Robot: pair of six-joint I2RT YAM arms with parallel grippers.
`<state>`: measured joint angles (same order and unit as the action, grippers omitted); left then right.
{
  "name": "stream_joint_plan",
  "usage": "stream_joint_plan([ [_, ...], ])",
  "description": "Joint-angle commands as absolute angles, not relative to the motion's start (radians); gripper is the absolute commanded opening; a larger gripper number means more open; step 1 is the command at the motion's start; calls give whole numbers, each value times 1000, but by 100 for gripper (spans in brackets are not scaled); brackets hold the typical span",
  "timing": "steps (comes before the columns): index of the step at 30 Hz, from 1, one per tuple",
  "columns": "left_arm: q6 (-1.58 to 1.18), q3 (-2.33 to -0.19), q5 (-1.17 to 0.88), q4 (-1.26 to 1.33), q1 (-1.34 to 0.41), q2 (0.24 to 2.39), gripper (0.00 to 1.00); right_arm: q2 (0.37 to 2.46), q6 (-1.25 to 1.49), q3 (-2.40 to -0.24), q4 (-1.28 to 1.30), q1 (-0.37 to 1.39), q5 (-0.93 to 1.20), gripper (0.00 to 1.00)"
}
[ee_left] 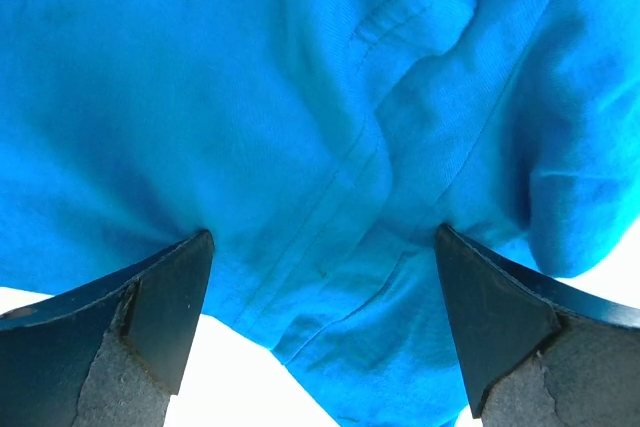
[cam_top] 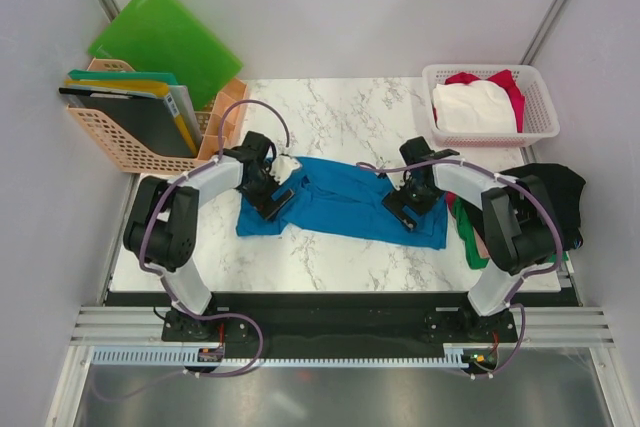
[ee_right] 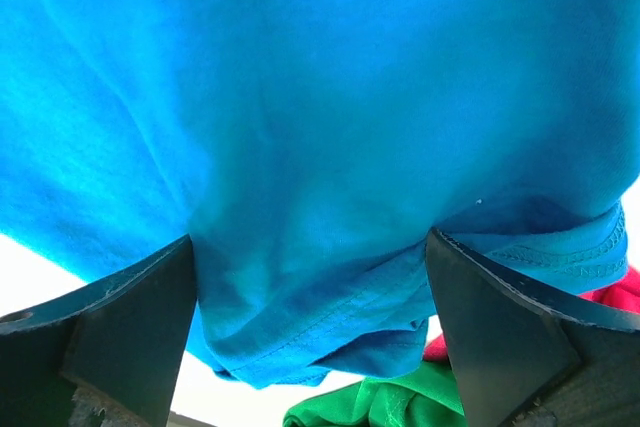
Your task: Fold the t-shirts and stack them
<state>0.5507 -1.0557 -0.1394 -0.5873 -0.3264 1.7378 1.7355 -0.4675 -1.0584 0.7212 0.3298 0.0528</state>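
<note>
You can count six t-shirts: one blue t-shirt [cam_top: 340,202] at centre, one white t-shirt [cam_top: 472,107] and one red t-shirt [cam_top: 510,87] at 1 o'clock, one black t-shirt [cam_top: 560,192], one red t-shirt and one green t-shirt [ee_right: 385,402] at 3 o'clock. One basket [cam_top: 490,139], one rack [cam_top: 120,152].

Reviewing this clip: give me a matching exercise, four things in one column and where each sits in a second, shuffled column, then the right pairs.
Things
1. bright blue cloth t-shirt
2. white plastic lattice basket
3. translucent green plastic folder
4. black cloth t-shirt

Places
A. far right corner of the marble table
B. standing tilted at the far left
C. spread across the table's middle
D. bunched at the table's right edge

Pairs: 1-C; 2-A; 3-B; 4-D
</note>
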Motion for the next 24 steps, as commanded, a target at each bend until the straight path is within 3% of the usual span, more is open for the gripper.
stream_joint_plan([
  [1, 560, -1084, -120, -558, -314, 1833, 100, 1726, -506, -973, 768, 328, 120, 98],
  [12, 545, -1342, -137, -606, -313, 2023, 100, 1634, -595, -900, 851, 385, 209, 98],
  [24, 531, -1686, -103, -702, -316, 2200, 100, 1808, -698, -977, 899, 577, 320, 98],
])
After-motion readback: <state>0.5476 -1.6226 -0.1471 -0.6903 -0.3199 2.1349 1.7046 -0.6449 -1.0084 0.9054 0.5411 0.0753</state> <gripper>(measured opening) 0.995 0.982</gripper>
